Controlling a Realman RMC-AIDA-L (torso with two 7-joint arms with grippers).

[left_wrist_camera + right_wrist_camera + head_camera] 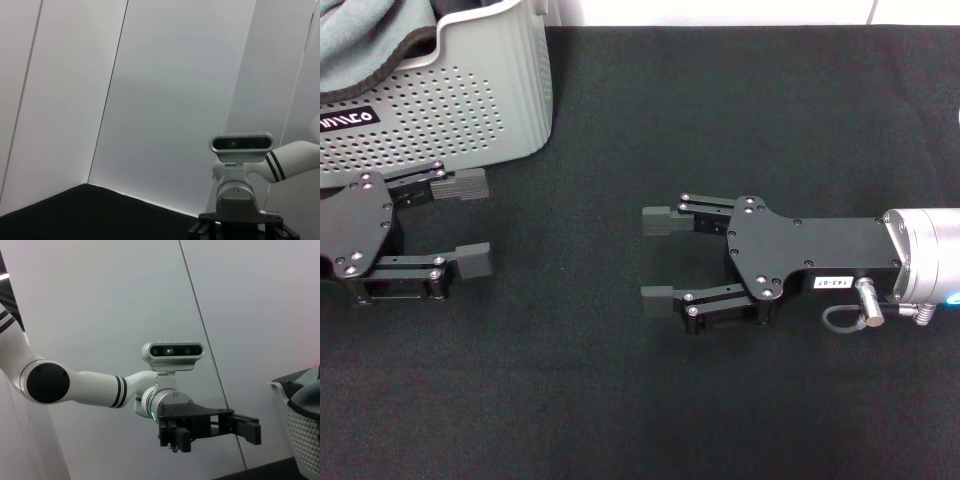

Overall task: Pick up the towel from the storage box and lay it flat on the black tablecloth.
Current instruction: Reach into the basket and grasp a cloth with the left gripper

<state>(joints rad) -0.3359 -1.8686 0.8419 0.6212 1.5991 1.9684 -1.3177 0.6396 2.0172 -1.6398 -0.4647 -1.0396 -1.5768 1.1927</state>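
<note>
Pick not yet begun. Grey-green towel with dark stitched border [365, 40] lies in light grey perforated plastic storage box [470, 100]. Left gripper [470, 222] beside box, right gripper [658, 256] over matte black tablecloth [740, 120], both spread, empty. Next: left reaches into box.

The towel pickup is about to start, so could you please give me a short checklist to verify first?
1. Towel in the storage box, grey side showing over the rim: ok.
2. Left gripper open and empty, beside the box front: ok.
3. Right gripper open and empty, over the middle of the black tablecloth: ok.
4. Cloth bare where the towel would be laid: ok.
5. Whether the towel lies loose inside the box: cannot tell, most of it is out of view.
</note>
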